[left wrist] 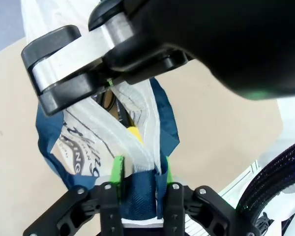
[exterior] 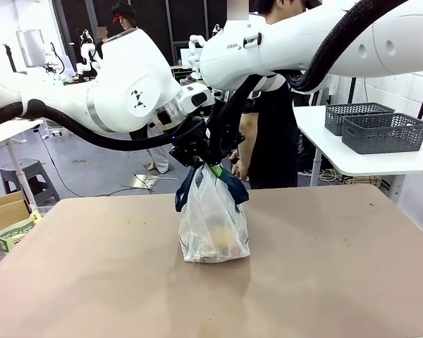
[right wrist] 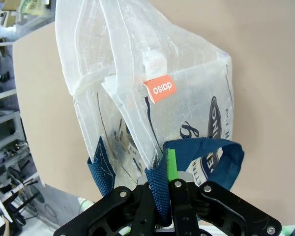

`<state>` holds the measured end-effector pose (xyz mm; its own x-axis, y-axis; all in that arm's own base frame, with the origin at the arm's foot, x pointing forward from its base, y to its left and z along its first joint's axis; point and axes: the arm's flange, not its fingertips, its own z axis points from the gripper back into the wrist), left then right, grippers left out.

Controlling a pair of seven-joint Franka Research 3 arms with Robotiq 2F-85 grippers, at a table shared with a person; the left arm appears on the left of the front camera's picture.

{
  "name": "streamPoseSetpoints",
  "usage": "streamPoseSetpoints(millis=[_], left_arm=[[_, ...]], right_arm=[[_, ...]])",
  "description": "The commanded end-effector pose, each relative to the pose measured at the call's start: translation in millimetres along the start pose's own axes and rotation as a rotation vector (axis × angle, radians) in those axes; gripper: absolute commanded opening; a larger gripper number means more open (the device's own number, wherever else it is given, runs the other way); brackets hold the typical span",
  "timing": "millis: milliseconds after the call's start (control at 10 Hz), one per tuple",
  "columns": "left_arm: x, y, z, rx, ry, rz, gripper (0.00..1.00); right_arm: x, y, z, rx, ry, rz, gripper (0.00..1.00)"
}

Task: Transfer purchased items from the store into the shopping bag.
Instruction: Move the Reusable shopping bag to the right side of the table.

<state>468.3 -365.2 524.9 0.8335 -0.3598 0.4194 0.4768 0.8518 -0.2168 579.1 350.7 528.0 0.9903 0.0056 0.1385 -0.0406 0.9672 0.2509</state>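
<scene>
Left end effector (left wrist: pixel 141 173) pinches one navy handle (left wrist: pixel 140 191) of the shopping bag (exterior: pixel 213 229); right end effector (right wrist: pixel 163 169) clamps the other. Both arms angle down over mid-desk (exterior: pixel 338 267). The bag hangs directly below, its base on the desk.

i am wearing white shells on my left arm (exterior: pixel 127 84); a black ribbed hose (exterior: pixel 92 135) is snaking behind my left pincer (left wrist: pixel 140 172), green pads (left wrist: pixel 117 172) lining its black, silver-screwed fingers (left wrist: pixel 108 209).
</scene>
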Motion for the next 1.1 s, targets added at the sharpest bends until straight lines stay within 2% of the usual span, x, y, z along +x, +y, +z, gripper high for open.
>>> streamPoseSetpoints(millis=[0,400,600,700,1000], left_arm=[[-9.4,-0.3,5.1,0.018,-0.022,0.024,0.0],[-11.7,7.1,8.4,0.015,-0.03,0.037,0.0],[-12.6,6.2,12.6,0.038,-0.045,0.04,0.0],[-3.4,5.1,5.5,0.009,-0.011,0.011,0.0],[-3.4,5.1,5.5,0.009,-0.011,0.011,0.0]], right_arm=[[-1.7,5.9,-0.7,0.047,0.01,-0.003,0.0],[-1.5,2.3,3.0,0.055,0.004,-0.008,0.0],[-0.8,2.3,0.6,0.012,0.002,-0.003,0.0],[-0.8,2.3,0.6,0.012,0.002,-0.003,0.0],[-0.8,2.3,0.6,0.012,0.002,-0.003,0.0]])
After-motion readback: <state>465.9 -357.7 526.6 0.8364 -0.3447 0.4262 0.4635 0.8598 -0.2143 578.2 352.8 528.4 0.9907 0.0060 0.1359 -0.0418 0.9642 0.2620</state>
